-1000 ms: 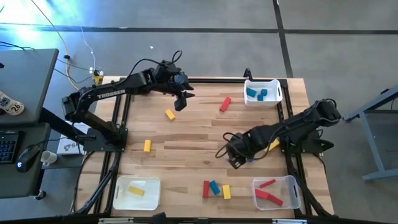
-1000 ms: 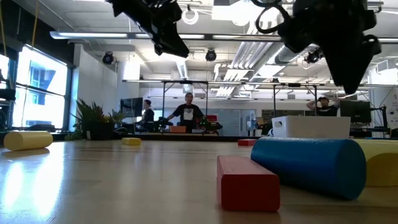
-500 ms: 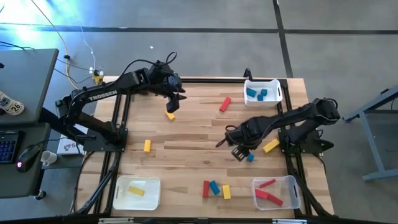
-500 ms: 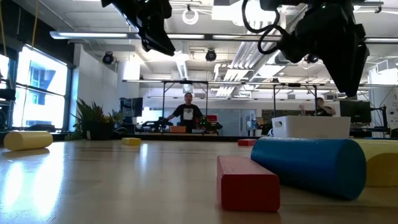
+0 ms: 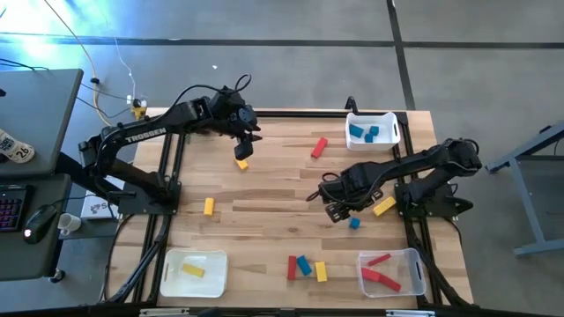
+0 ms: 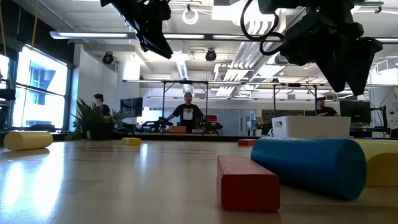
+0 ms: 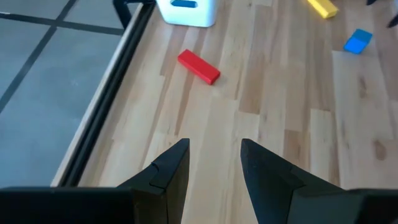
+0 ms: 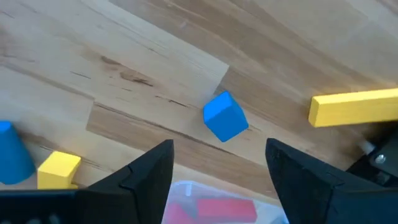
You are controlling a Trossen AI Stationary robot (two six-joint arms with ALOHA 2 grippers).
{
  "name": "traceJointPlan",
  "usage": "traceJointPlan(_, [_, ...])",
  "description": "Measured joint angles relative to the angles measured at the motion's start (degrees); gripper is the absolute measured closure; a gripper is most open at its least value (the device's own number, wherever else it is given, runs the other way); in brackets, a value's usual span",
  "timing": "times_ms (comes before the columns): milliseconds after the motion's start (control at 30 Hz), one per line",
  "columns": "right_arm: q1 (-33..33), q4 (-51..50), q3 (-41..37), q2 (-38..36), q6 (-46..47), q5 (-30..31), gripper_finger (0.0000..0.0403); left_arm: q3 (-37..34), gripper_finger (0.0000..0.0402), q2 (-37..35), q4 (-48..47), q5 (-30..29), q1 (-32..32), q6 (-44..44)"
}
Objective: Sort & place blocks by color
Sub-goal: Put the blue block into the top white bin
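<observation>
My right gripper point(image 5: 339, 207) hangs open over the table's right half, pointing down. A small blue cube point(image 8: 225, 116) lies flat on the wood just past its fingertips, untouched, also seen as the blue cube point(image 5: 354, 224). A yellow bar point(image 5: 384, 206) lies beside it. My left gripper point(image 5: 245, 143) hovers open, tilted down, at the far left over a yellow block point(image 5: 241, 163); nothing sits between its fingers point(image 7: 171, 171). A red block point(image 5: 319, 147) lies at the far middle, another yellow block point(image 5: 209, 206) at the left.
A white bin point(image 5: 394, 132) with blue blocks stands far right, a white bin point(image 5: 167, 273) with a yellow block near left, a clear bin point(image 5: 414, 261) with red blocks near right. Red, blue and yellow blocks point(image 5: 305, 267) cluster at the near edge. People stand beyond the table.
My right gripper has drifted toward the far edge and turned a little, uncovering the blue cube, which rests on the table; in the low view its fingers stand wider apart than before. My left gripper has shifted slightly toward the table's left, over the yellow block.
</observation>
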Motion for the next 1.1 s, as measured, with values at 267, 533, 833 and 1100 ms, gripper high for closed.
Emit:
traceJointPlan(267, [2.0, 0.8, 0.0, 0.0, -15.2, 3.8, 0.0162, 0.0, 0.0268, 0.0, 0.0, -0.6, 0.0, 1.5])
traceJointPlan(533, [3.5, 8.4, -7.5, 0.2, -13.1, 0.7, 0.0162, 0.0, 0.0268, 0.0, 0.0, -0.6, 0.0, 1.5])
traceJointPlan(833, [4.1, 13.4, -12.5, 0.2, -16.0, -2.7, 0.0162, 0.0, 0.0268, 0.0, 0.1, -0.6, 0.0, 1.4])
traceJointPlan(1100, [4.6, 16.9, -15.4, 0.1, -16.3, -1.8, 0.0162, 0.0, 0.0268, 0.0, 0.1, -2.9, 0.0, 1.1])
